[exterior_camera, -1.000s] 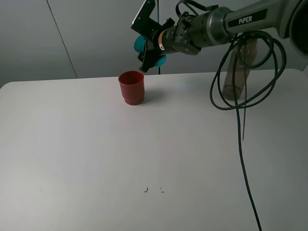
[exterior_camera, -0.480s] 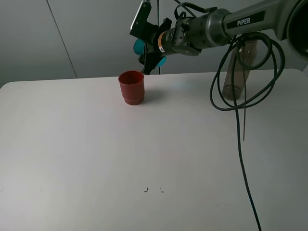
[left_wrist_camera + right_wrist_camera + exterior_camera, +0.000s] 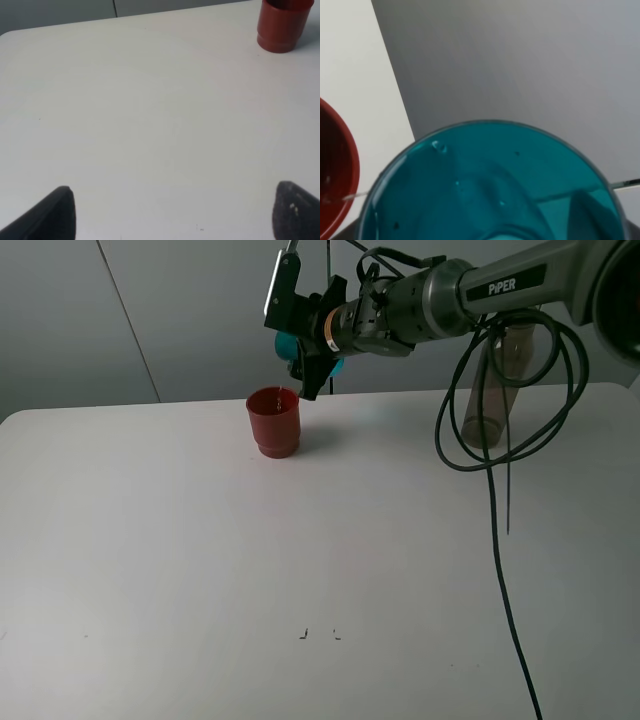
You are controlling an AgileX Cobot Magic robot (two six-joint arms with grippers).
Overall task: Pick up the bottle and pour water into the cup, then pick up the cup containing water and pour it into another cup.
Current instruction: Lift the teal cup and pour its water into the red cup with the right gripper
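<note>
Since the second pour looks to be under way, doing it well means rolling the wrist slowly, holding the pouring lip just above the receiving rim and centred over it, and waiting for the last drops before tipping back. A quick tip or a sideways drift would likely put water on the bench [image 3: 200,560]. At the lower corners of the left wrist view, the left end effector [image 3: 175,212] shows only two dark fingertips set wide apart, holding nothing. Left of centre in the upper part of the exterior view, the red cup [image 3: 273,422] stands upright on the bench, mouth up. Just above and to its right, the right end effector [image 3: 308,348] is clamped narrow on the teal cup [image 3: 288,342]. That cup is held in the air, its long axis tipped far from upright and its mouth toward the lower left, at the red cup's rim. The right wrist view seems to show a thin thread of water [image 3: 350,197] crossing over. At the far right the bottle [image 3: 483,415] stands on its base behind cable [image 3: 440,435] loops, long axis near vertical.
</note>
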